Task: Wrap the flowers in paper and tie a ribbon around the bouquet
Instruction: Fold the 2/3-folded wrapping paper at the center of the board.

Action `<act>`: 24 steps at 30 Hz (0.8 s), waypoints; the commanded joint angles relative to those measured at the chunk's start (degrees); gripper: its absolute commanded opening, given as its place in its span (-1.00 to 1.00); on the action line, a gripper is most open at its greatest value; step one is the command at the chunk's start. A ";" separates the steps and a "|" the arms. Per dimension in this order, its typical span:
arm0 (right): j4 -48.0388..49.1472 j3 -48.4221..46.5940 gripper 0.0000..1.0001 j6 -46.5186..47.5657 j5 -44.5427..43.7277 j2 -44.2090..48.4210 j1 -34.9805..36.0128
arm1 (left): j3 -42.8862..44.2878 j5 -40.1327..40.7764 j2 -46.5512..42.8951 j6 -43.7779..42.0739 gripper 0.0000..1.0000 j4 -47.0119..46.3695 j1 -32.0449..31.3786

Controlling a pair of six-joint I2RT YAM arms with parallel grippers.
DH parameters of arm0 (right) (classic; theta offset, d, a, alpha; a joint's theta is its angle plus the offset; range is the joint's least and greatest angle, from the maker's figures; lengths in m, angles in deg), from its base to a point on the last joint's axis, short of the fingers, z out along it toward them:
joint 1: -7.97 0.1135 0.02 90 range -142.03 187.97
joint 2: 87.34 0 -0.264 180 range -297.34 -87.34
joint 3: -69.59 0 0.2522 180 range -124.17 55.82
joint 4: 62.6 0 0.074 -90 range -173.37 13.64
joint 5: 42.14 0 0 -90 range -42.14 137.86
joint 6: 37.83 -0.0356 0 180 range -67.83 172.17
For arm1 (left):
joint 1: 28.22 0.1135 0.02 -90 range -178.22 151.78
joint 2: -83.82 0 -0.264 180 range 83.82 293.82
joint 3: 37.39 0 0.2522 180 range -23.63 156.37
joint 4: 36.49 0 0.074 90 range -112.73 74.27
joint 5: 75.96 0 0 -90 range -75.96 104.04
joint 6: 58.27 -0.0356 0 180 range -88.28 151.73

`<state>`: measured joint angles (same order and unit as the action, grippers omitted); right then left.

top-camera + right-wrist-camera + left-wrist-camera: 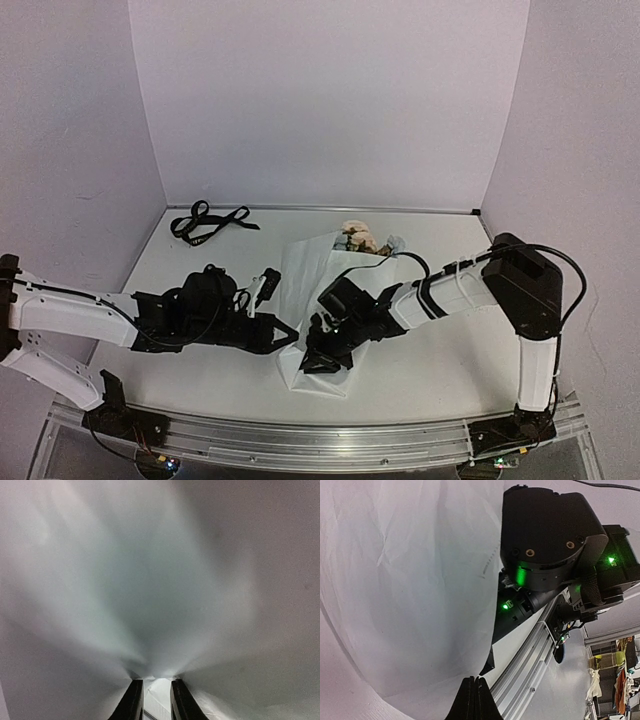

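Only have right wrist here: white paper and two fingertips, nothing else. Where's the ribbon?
Observer: The ribbon lies at the table's far left corner, apart from the paper.
Operator: Flowers?
Observer: The flowers poke out of the paper's far end; their stems are hidden inside it.
Operator: Left gripper?
Observer: The left gripper is shut, right at the paper's left edge. Can't tell if it pinches the sheet.
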<state>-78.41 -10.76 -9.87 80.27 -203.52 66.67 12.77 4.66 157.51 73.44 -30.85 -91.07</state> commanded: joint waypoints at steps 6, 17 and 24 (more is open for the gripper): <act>-1.73 5.00 -0.53 4.48 -0.95 9.51 -0.15 | 4.96 -2.03 3.54 -3.04 -1.00 -3.35 -0.23; -1.66 17.16 -0.53 6.82 -7.04 19.80 -2.11 | 10.72 -7.15 11.26 -5.07 -1.00 -3.66 -0.26; -1.82 24.08 -0.55 8.15 -12.58 26.50 -2.77 | 16.65 -11.35 19.51 -6.48 -1.00 -1.70 -0.26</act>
<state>-80.40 10.63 -3.55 72.87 -181.65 64.20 24.49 -3.10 173.54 69.01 -32.20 -91.18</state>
